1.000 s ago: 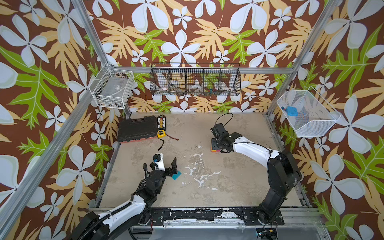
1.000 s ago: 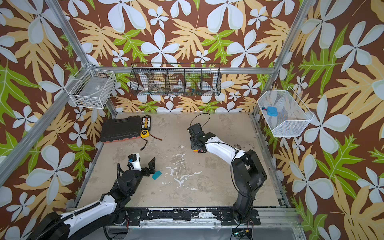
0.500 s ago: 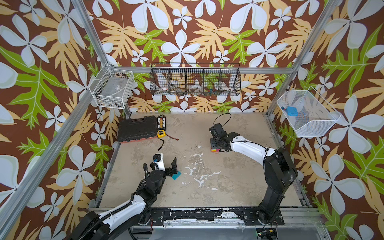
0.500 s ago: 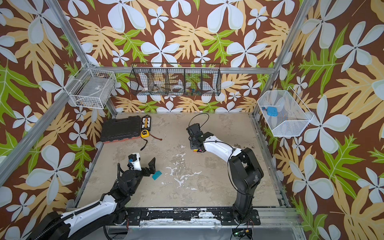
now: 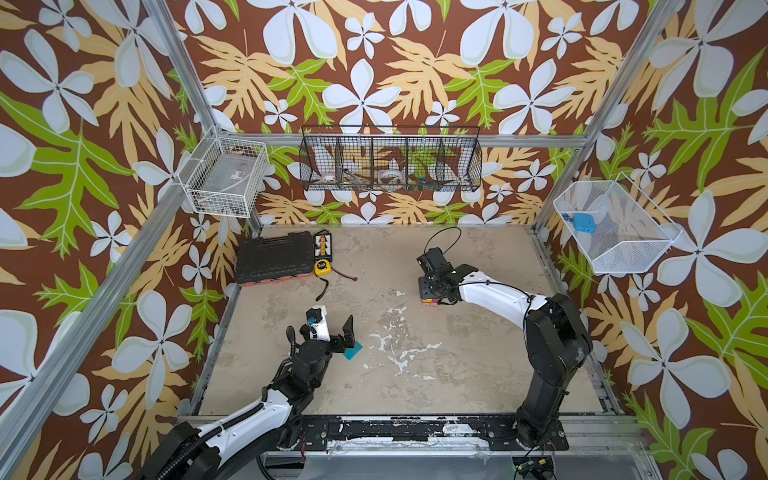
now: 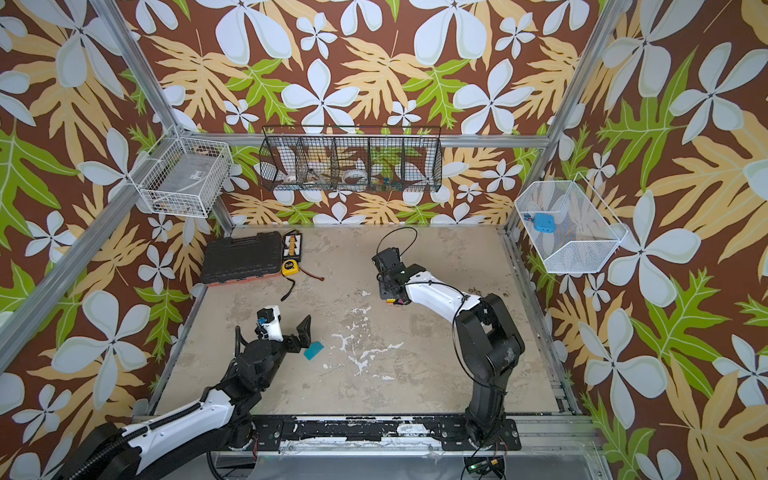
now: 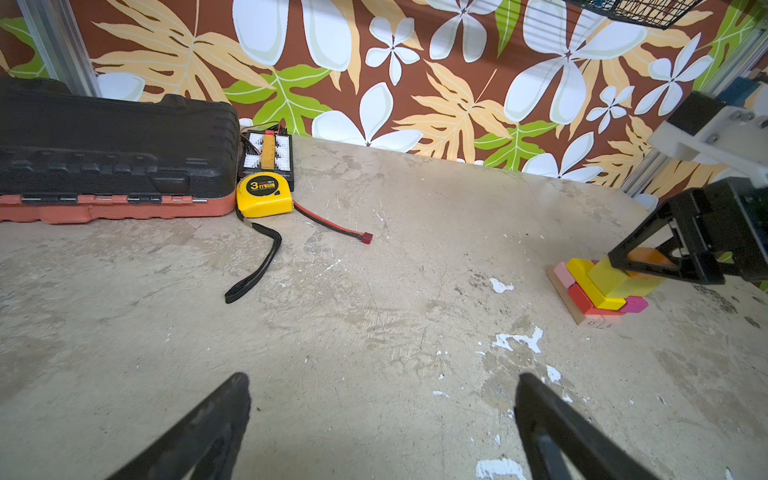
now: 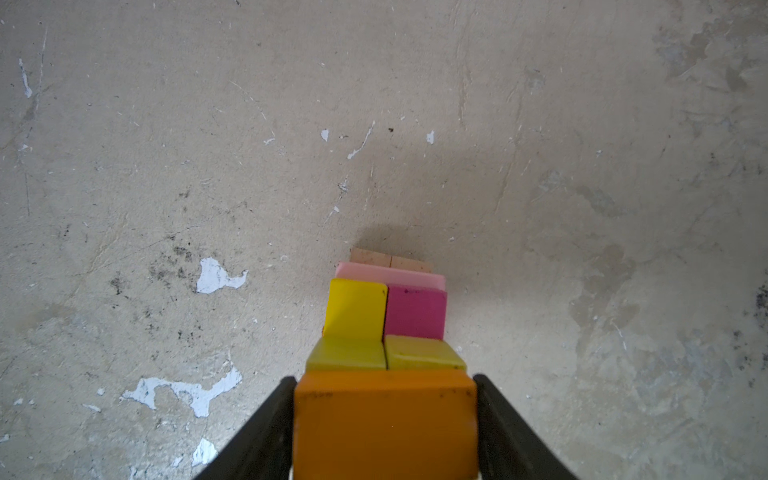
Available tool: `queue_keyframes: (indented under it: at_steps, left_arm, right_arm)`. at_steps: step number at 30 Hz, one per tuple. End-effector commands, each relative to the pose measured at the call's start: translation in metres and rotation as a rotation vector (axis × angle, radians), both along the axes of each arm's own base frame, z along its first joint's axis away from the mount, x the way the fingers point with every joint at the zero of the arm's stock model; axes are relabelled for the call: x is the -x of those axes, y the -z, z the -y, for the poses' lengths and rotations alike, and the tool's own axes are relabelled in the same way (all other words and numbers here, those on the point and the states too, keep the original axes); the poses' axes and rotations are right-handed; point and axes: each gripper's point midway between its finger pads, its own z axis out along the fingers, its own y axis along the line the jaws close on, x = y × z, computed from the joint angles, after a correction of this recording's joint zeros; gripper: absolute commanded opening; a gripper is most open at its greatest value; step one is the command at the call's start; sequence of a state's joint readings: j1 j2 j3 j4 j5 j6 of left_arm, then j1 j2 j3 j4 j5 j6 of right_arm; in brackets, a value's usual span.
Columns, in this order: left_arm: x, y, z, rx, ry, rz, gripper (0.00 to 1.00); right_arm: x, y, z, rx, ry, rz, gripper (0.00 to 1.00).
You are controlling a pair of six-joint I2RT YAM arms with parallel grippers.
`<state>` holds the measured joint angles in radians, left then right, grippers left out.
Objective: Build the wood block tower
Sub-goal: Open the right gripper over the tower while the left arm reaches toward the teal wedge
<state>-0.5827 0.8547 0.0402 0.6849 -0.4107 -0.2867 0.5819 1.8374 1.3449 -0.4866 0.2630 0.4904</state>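
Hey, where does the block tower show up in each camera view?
A top view: the tower peeks out under the right hand, just right of centre.
A top view: the tower sits about at centre, under that hand.
Left wrist: the tower stands far off, under that hand.
Right wrist: the tower is straight below the camera.
Shared landmark: the right hand flanking the orange block.

A black tool case (image 5: 274,257) sits in the table's (image 5: 478,374) far left corner, a connector board (image 5: 323,244) and yellow tape measure (image 5: 322,267) just beside it, a red-black lead (image 7: 330,222) trailing off. A black wire rack (image 5: 390,160) hangs on the back wall.
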Motion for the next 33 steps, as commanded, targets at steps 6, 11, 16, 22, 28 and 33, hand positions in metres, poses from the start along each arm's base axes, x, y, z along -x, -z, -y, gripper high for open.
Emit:
queue_keyframes:
  at_steps: [6, 11, 16, 22, 28, 33]
  left_arm:
    - [-0.003, -0.01, 0.0, 0.02, -0.008, 0.027, 1.0]
    - [-0.003, -0.009, 0.0, 0.019, -0.009, 0.024, 1.0]
    - [-0.004, -0.009, -0.004, 0.03, -0.039, 0.02, 1.0]
    - [-0.001, -0.01, -0.001, 0.095, -0.032, -0.035, 0.95]
    - [0.009, -0.006, 0.018, 0.202, 0.028, -0.141, 0.94]
    - [0.02, -0.004, 0.036, 0.136, 0.031, -0.219, 0.94]
  right_arm:
    - [-0.002, -0.003, 0.002, 0.007, 0.018, 0.009, 0.73]
    - [-0.003, -0.006, 0.007, 0.034, 0.044, 0.023, 0.73]
    - [-0.004, -0.026, 0.021, 0.092, 0.084, 0.079, 0.76]
    - [0.0, -0.056, 0.032, 0.13, 0.114, 0.162, 0.79]
    - [0.006, -0.065, 0.037, 0.151, 0.126, 0.203, 0.81]
    - [0.006, -0.064, 0.042, 0.17, 0.148, 0.208, 0.82]
